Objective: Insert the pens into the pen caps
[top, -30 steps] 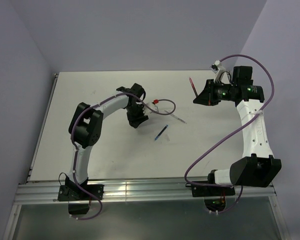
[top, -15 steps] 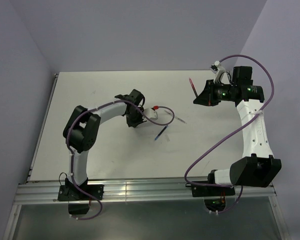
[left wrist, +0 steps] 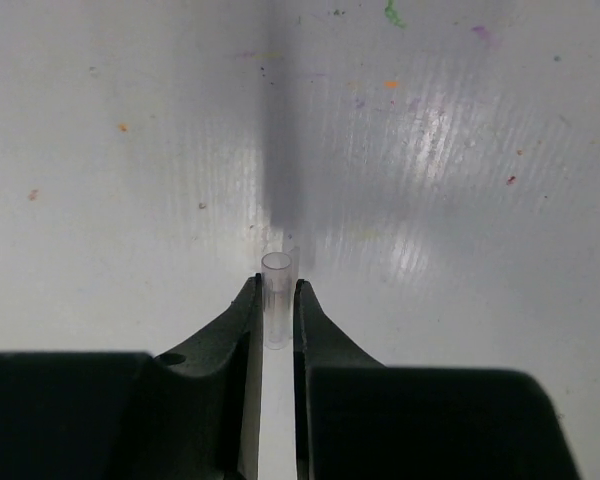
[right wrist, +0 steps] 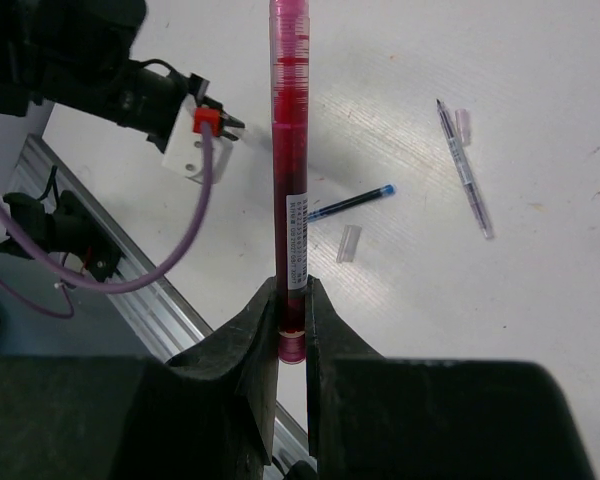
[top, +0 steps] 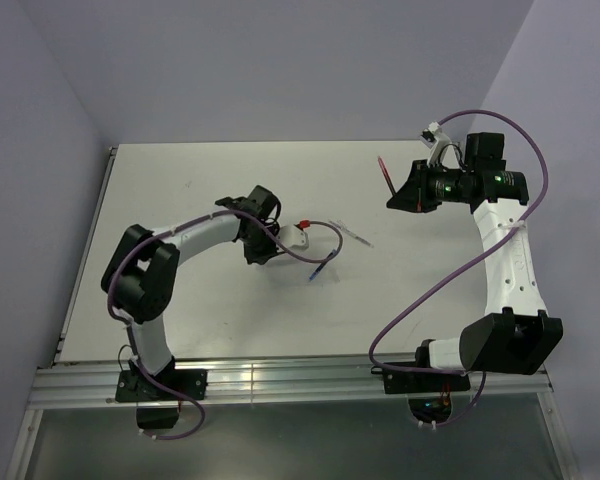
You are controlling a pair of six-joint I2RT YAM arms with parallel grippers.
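While each arm holds one piece, step in hand: bringing pen and cap together for the first insertion; by my reading no pen is capped yet.
Blue pen (right wrist: pixel 352 204): lying flat on the white table (top: pixel 180 200), nearest the bases, untouched.
Loose cap (right wrist: pixel 349 243): flat on the table just beside the blue pen, not touching it.
Left gripper (left wrist: pixel 277 290): clenched on a clear cap (left wrist: pixel 277 270), which stands between the jaws with its open mouth pointing outward, low over the table.
Pale clear pen (right wrist: pixel 466 172): flat, farther back, with a second loose cap (right wrist: pixel 464 122) just beside one end.
Right gripper (right wrist: pixel 292 300): clamped on the red pen (right wrist: pixel 290 150) near one end, the long shaft projecting free, raised well apart from the left gripper.
Next move, as judged: close the gap between the arms, line the pen's free end up with the cap's mouth, then push straight along the shaft.
Caution: the cap is tiny and nearly colourless, so a slight tilt would likely make the pen glance off the rim.
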